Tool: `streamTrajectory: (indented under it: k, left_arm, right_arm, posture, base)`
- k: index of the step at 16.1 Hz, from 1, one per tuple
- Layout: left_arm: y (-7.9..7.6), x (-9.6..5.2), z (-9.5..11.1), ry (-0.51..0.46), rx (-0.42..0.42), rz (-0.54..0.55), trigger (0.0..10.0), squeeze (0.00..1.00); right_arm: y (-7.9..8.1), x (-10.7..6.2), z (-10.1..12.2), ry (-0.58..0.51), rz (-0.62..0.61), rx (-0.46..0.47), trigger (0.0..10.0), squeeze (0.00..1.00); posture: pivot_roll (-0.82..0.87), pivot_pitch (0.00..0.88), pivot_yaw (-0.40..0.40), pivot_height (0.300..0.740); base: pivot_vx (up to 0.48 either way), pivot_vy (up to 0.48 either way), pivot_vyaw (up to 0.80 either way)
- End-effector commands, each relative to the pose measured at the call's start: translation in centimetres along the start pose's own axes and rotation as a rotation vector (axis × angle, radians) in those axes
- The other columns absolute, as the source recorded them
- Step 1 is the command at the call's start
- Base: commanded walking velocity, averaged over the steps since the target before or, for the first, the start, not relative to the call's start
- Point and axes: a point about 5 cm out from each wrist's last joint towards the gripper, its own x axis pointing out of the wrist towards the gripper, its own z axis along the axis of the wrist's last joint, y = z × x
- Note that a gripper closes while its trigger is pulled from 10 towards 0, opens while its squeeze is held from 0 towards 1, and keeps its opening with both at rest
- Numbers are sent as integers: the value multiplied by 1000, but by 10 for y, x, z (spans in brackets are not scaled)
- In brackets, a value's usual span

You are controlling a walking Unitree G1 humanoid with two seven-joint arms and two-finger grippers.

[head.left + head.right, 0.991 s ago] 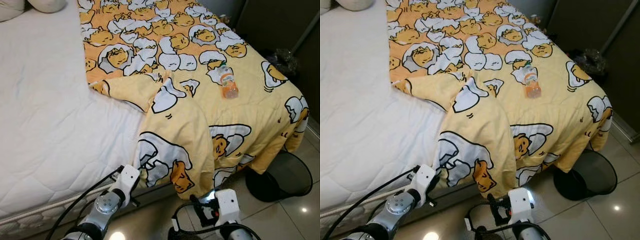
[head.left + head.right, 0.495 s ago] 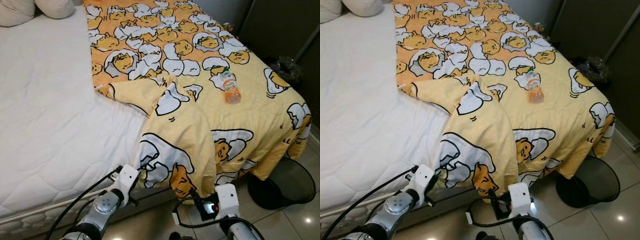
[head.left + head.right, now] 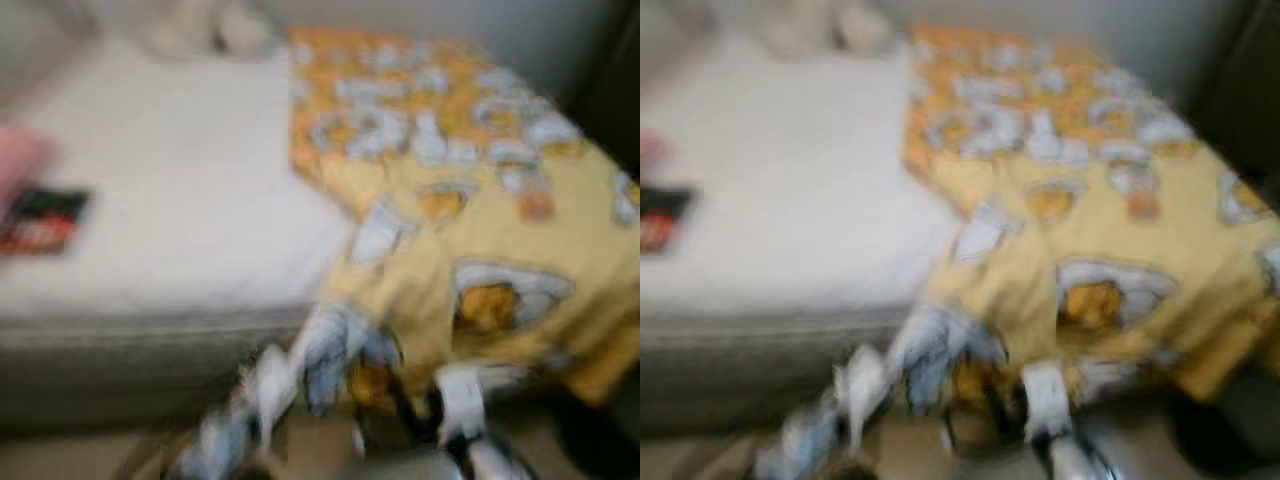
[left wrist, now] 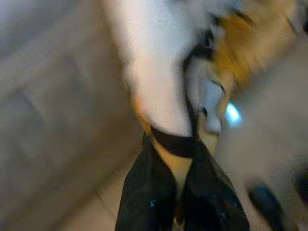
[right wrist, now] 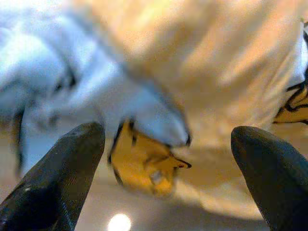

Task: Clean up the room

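Bed (image 3: pixel 170 210) with a white quilted mattress occupies most of the blurred head views, its side panel facing the robot. Blanket (image 3: pixel 470 200), yellow and orange with a white-and-yellow cartoon print, covers the right part of the bed, and one folded corner hangs over the near edge toward the floor. Pillows (image 3: pixel 215 28), pale and indistinct, lie at the far end of the mattress. Dark red-and-black flat object (image 3: pixel 42 220) lies on the white mattress at the far left, well apart from the blanket; blur prevents telling what it is. Small orange object (image 3: pixel 535 205) rests on top of the blanket toward the right; its form cannot be made out. Left gripper (image 4: pixel 180 192) is low at the near edge of the bed, beside the hanging blanket corner; in the left wrist view its two black fingers (image 4: pixel 144 197) lie close together with cloth of the blanket between them, apparently pinching it. Right gripper (image 5: pixel 168 144) is low before the same hanging corner; in the right wrist view its fingers (image 5: pixel 62 168) are spread wide apart, with the printed cloth beyond them and nothing between.
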Motion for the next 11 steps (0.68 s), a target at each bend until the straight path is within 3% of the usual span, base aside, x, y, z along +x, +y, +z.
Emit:
streamTrajectory:
  k: [1, 3, 5, 9, 11]
  left_arm:
    - [-3, 8, 19, -41, 77, -58, 10000, 0]
    - [-45, 12, 13, 12, 124, -285, 10000, 0]
    - [-66, 13, 11, 50, 176, -375, 10000, 0]
    - [-72, 11, 0, 138, 162, -418, 10000, 0]
    - [-82, 6, -9, 161, 284, -481, 10000, 0]
  right_arm:
    - [1, -5, -7, 25, -3, 14, 10000, 0]
    - [1, -5, -8, 32, 12, 8, 10000, 0]
    - [0, -5, -8, 35, 17, 3, 10000, 0]
    - [-2, -6, -8, 37, 24, -4, 10000, 0]
    - [-1, -8, -9, 40, 31, -6, 10000, 0]
  posture:
    - [20, 140, -36, 740]
    - [14, 139, -40, 740]
    - [3, 136, -43, 740]
    - [-6, 133, -44, 740]
    - [-6, 134, -47, 740]
  base:
    - [0, 0, 0]
    - [0, 0, 0]
    - [0, 0, 0]
    - [0, 0, 0]
    - [0, 0, 0]
